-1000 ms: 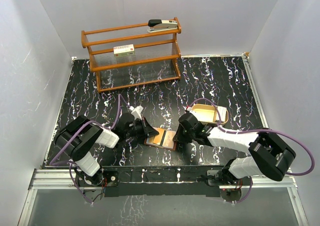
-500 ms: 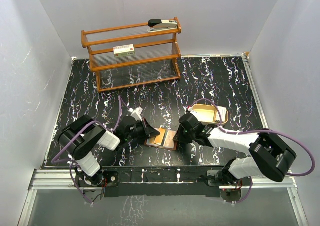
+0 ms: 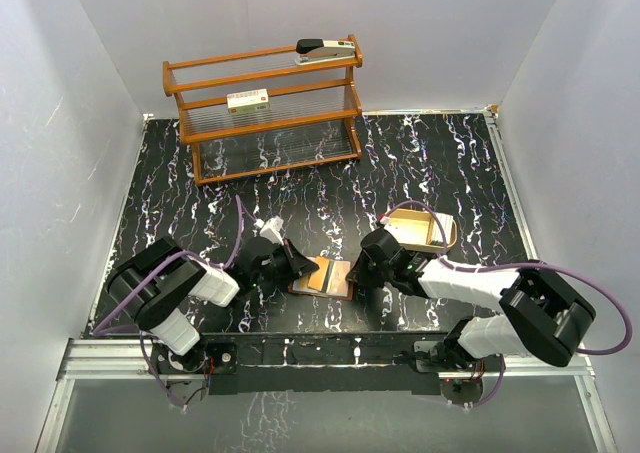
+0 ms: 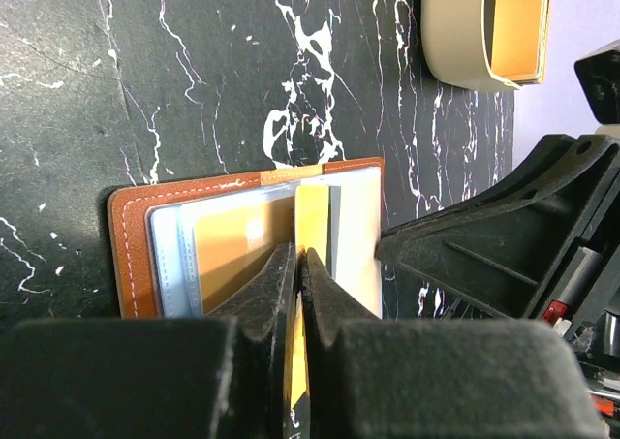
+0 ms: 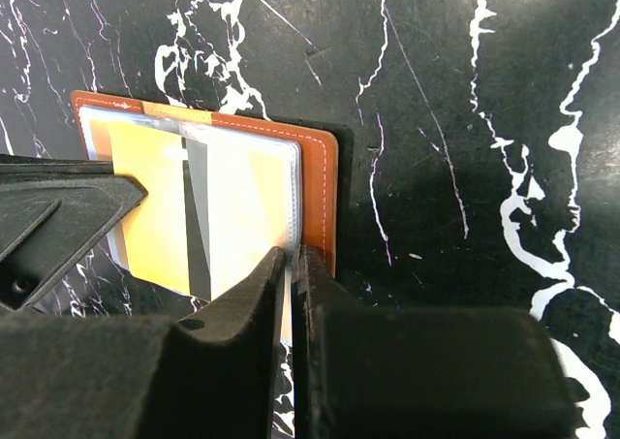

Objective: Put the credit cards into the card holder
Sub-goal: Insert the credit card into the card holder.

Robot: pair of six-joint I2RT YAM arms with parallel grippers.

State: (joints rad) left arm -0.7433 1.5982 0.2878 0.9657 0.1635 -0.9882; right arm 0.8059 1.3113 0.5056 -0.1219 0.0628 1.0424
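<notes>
The card holder point(image 3: 340, 281), a brown leather wallet, lies open near the table's front edge, showing clear sleeves and a tan lining. My left gripper point(image 3: 303, 265) is shut on a yellow credit card point(image 5: 160, 216) with a dark stripe, which lies over the card holder's point(image 5: 320, 182) inner face. In the left wrist view the card point(image 4: 312, 216) sticks out edge-on from between the left gripper's point(image 4: 300, 257) fingers, over the card holder point(image 4: 131, 255). My right gripper point(image 3: 358, 279) is shut on the card holder's right edge, and the right wrist view shows this gripper point(image 5: 295, 257) pinching the sleeve and the leather rim.
A shallow tan tray point(image 3: 447, 235) sits just behind the right arm, and its wall point(image 4: 455, 42) also shows in the left wrist view. A wooden rack point(image 3: 265, 123) at the back holds a stapler point(image 3: 325, 48) and a white box with a red label point(image 3: 248, 100).
The left gripper has turned slightly with the card, still over the open card holder. The right jaws have closed a little tighter on its edge.
</notes>
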